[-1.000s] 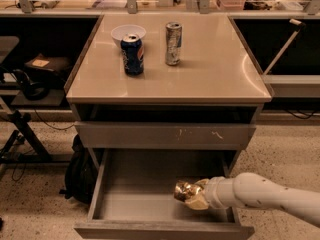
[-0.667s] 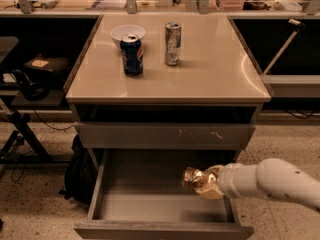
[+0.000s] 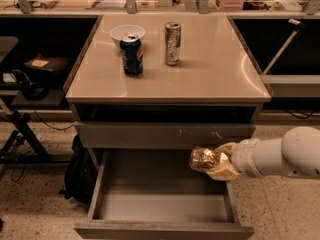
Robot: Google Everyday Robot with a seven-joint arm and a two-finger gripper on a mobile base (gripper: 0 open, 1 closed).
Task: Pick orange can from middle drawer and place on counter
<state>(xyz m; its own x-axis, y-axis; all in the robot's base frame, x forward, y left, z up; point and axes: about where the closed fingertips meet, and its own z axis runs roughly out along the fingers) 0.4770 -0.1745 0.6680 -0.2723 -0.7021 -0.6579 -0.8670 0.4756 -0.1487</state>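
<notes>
The orange can point(image 3: 202, 158) is a small crinkled golden can. My gripper point(image 3: 212, 162) is shut on it and holds it above the right side of the open middle drawer point(image 3: 160, 204), just below the scratched drawer front point(image 3: 165, 134). The arm point(image 3: 280, 156) comes in from the right. The drawer's grey inside is bare. The beige counter point(image 3: 210, 69) lies above, beyond the can.
On the counter stand a blue soda can point(image 3: 132, 54), a tall slim silver can point(image 3: 172, 43) and a white bowl point(image 3: 127, 33). A black bag point(image 3: 77, 176) sits on the floor left of the cabinet. Dark shelving flanks both sides.
My gripper has lifted the orange can up out of the drawer and drawn it slightly back toward the scratched drawer front. The arm has risen with it.
</notes>
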